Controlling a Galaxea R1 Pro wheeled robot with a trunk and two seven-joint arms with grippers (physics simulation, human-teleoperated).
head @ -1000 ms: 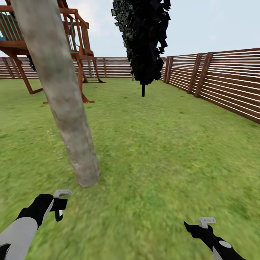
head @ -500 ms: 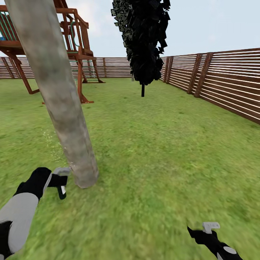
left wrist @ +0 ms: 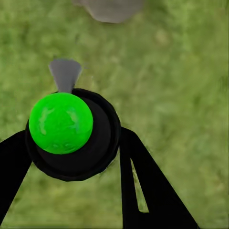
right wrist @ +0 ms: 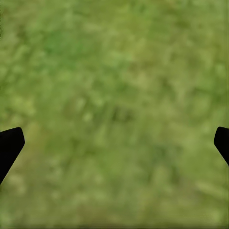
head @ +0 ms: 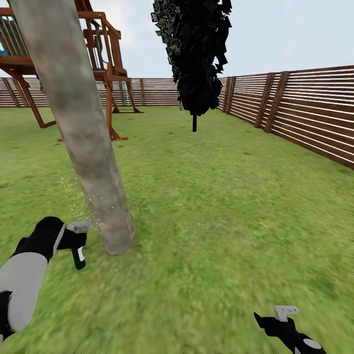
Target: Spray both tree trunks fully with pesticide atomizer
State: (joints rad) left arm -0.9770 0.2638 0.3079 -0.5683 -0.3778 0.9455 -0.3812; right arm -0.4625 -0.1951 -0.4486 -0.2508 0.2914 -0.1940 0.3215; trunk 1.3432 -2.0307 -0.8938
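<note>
The atomizer (head: 78,244) sits at the lower left of the head view, clamped in the left gripper (head: 73,241), its grey head up and pointed toward the base of the trunk (head: 81,128) just to its right. In the left wrist view the atomizer (left wrist: 71,136) shows as a black round with a green spot, both black fingers (left wrist: 143,186) closed against its sides, the grey nozzle aimed at the trunk's foot (left wrist: 112,8) over grass. Tiny white specks dot the lower trunk and the air to its left. The trunk leans up to the upper left corner. A second tree (head: 196,54) with dark foliage stands at upper centre, a wooden playset (head: 105,64) upper left, a slatted fence (head: 305,113) along the right. The right gripper (head: 275,319), lower right, is spread wide and empty; its fingers (right wrist: 10,145) show at the edges of its wrist view.
</note>
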